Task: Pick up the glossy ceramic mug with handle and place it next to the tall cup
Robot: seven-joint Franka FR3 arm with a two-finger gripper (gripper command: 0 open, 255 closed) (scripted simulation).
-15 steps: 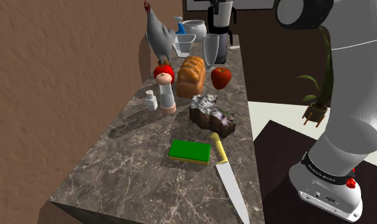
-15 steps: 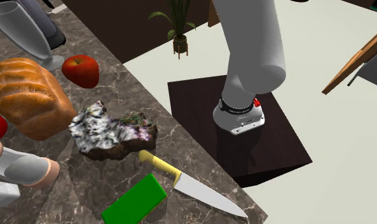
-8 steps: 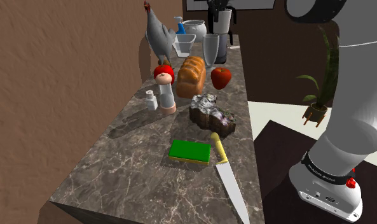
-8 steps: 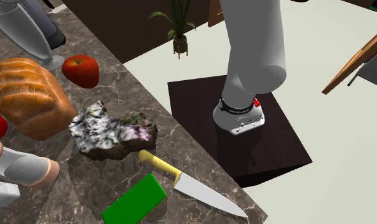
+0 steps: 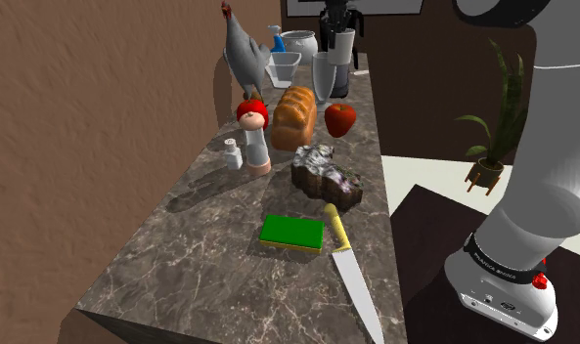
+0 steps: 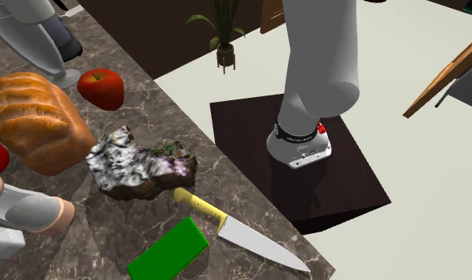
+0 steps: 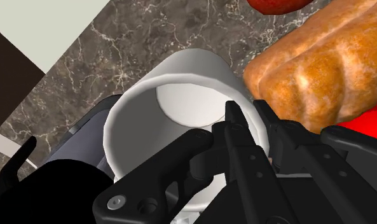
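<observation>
Down it has come since half a second ago: the end effector [image 5: 338,31] hung higher over the far end of the counter [image 5: 229,274] then, and it now carries the white mug [image 5: 339,46] close above the rim of the tall cup [image 5: 324,76]. From where the shoulder view stands I cannot tell whether the mug is straight over the tall cup or a little beyond it. The second exterior view puts the mug [image 6: 23,8] just as close over the tall cup [image 6: 35,48]. Looking along the hand, the end effector [image 7: 247,121] is closed on the mug [image 7: 180,89], its fingers pinching the wall at the rim, the mouth open towards the camera. The mug is off the counter [image 7: 117,57], which shows bare beneath it. A bread loaf [image 7: 320,70] and a red apple [image 7: 276,5] lie near the tall cup, on its side towards the stand. To my eye the carrying is nearly over and this is the lowering. What remains is to settle the mug upright beside the tall cup and let go. The tall cup looks narrow at the foot, so a brush from the mug on the way down could tip it.
</observation>
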